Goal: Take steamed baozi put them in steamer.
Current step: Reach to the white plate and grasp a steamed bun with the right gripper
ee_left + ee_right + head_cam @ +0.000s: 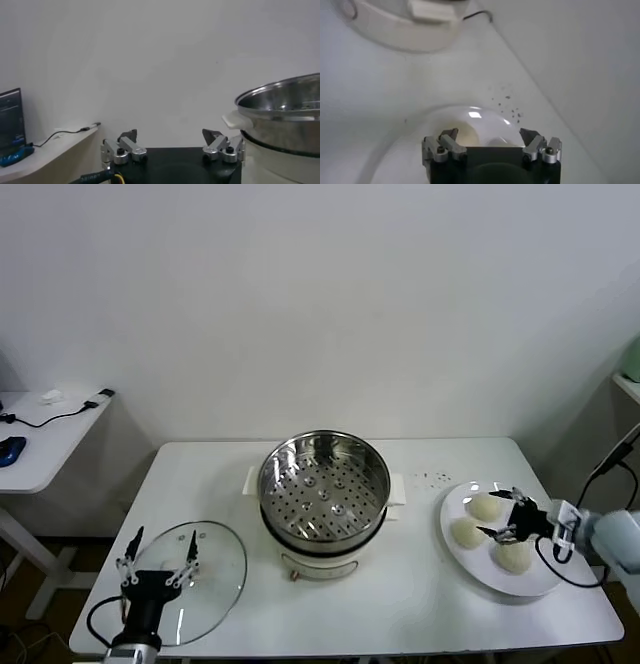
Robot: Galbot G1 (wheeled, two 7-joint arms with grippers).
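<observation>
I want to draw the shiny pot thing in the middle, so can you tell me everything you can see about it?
The steamer is a round basket of shiny silver metal with a rolled rim. Its flat bottom is full of small round holes, and nothing lies inside it. It sits upright on a white cooker base with white handles sticking out at the sides. It stands mid-table, between the glass lid and the white plate. Neither tool touches it.

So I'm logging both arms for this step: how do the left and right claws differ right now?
The left claw hangs open over the glass lid, away from the food; the right claw is open among the baozi on the white plate. Neither holds anything, and the steamer has no baozi.
</observation>
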